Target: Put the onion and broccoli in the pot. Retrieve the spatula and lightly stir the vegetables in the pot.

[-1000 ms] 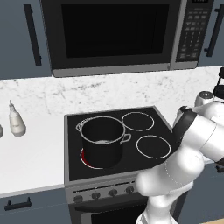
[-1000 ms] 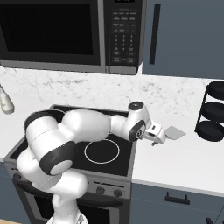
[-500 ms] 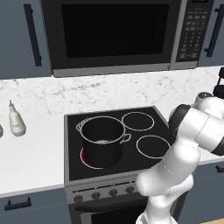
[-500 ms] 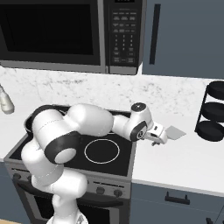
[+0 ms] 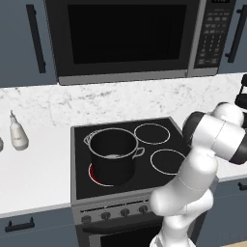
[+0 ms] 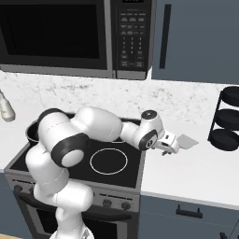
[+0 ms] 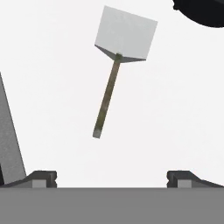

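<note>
Hand view looks down on the spatula (image 7: 114,74), which lies flat on the white counter (image 7: 175,109). Its pale square blade points away from the claw and its thin handle points back toward it. The gripper (image 7: 112,177) hangs above, with its two dark tips spread wide. Nothing is between them, and they do not touch the spatula.

From the right base view, the spatula (image 6: 186,141) sits on the counter to the right of the stove (image 6: 70,158), between the stove edge and a dark tiered rack (image 6: 226,119) near the counter's right end. The gripper (image 6: 167,147) is just beside it.

The pot (image 5: 113,157) stands on the stove's front left burner, which glows red under it.

My guess is the veggie step is done and the spatula step has begun. The grab, the carry and the stir are left.

Something pale shows low inside the pot, but I cannot make out the onion or the broccoli. In the right base view the arm covers most of the pot. A pale bottle (image 5: 18,135) stands on the counter left of the stove.
</note>
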Controlling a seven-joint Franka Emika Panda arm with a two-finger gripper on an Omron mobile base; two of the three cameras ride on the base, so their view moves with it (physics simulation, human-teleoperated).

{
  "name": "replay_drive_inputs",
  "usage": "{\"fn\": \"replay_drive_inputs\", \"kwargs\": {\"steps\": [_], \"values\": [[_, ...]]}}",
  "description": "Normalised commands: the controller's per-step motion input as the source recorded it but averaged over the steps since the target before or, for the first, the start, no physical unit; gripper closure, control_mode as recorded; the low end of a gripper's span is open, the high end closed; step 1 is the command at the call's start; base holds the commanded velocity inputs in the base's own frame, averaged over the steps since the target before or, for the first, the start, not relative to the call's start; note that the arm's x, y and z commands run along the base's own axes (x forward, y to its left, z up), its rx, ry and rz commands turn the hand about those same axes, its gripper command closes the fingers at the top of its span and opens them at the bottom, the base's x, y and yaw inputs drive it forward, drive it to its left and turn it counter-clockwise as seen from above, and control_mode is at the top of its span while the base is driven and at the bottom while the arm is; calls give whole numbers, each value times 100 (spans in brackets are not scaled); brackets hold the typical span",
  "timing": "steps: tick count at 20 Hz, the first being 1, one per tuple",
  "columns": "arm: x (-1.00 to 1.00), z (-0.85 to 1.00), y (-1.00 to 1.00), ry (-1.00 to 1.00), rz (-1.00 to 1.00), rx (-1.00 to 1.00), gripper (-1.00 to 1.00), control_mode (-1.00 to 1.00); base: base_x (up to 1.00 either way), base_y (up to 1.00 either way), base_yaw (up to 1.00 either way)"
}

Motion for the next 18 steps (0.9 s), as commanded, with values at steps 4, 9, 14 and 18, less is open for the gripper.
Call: {"fn": "replay_drive_inputs", "kwargs": {"steps": [4,9,14,18], "values": [[13,-11,0,0,0,0,-100,-100,0,0,0],[14,-15,0,0,0,0,-100,-100,0,0,0],[14,-22,-5,0,0,0,-100,-100,0,0,0],[14,-13,-10,0,0,2,-100,-100,0,0,0]]}}
